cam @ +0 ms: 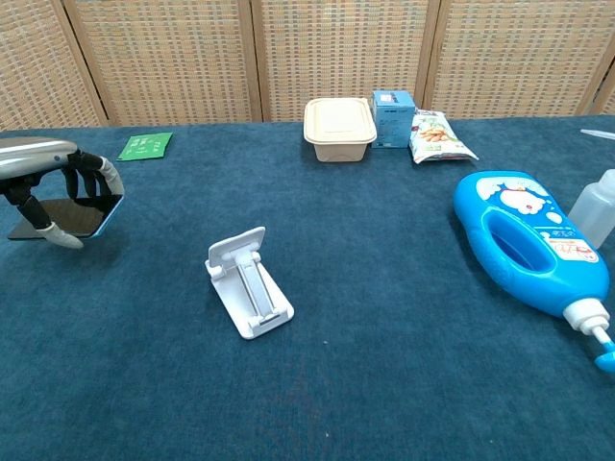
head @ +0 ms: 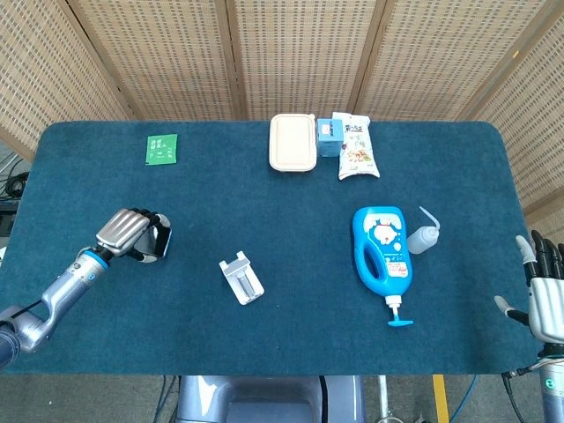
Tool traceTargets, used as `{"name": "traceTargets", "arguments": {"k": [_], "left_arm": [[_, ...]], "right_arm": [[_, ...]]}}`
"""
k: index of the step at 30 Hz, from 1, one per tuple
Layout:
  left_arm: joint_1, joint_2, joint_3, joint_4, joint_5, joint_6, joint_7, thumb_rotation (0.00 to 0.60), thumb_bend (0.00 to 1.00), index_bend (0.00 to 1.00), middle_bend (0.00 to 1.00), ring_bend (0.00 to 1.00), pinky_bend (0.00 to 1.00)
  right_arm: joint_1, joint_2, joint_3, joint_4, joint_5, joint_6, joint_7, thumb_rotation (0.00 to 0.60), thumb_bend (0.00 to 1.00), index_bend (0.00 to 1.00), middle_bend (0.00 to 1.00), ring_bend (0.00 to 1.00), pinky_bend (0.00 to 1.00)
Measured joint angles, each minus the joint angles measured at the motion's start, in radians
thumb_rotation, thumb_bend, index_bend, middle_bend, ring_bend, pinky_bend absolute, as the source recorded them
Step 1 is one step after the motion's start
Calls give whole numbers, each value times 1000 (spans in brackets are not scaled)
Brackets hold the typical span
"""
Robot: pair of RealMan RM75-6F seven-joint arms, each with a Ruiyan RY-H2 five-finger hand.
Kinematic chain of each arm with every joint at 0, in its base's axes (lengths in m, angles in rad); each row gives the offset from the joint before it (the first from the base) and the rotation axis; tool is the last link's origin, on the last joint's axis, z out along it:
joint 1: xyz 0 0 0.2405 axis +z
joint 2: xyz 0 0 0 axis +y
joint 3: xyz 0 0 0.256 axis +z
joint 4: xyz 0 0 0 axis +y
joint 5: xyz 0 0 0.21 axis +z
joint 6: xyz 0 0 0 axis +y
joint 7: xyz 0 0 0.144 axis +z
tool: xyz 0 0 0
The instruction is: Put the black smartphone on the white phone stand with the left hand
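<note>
My left hand grips the black smartphone at the table's left side. In the chest view the same left hand holds the smartphone clear of the cloth, fingers curled over its top edge and thumb under it. The white phone stand lies to the right of the hand, nothing on it; the chest view shows the stand with its back rest raised. My right hand hovers open at the right table edge, fingers spread.
A blue detergent bottle and a small squeeze bottle lie right of centre. At the back stand a beige lidded box, a blue carton and a snack bag. A green packet lies back left.
</note>
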Motion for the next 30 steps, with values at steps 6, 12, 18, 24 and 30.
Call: {"name": "traceTargets", "arguments": {"k": [6,12,18,24,30], "left_arm": [[-16,60,-21,-155,25,72,-8,600,102,446,437,447,394],[-43,117,-40,-306,74,149,-48,600,94,451,437,447,394],[-78,124,-43,-340,142,208,-179,600,93,455,437,447,394],[-132,67,-34,-260,205,251,-398,600,121,465,438,447,394],[-176,-40,-9,-33,242,290,-640,600,147,467,439,447,394]], "right_arm": [[1,-1,2,2,9,-5,-3,600,101,0,0,0,0],[3,-1,8,2,21,-10,-4,600,101,0,0,0,0],[10,-4,19,10,59,-35,-15,600,103,0,0,0,0],[29,-19,34,28,111,-76,-53,600,105,0,0,0,0],[31,-38,44,41,149,-74,-104,600,105,0,0,0,0]]}}
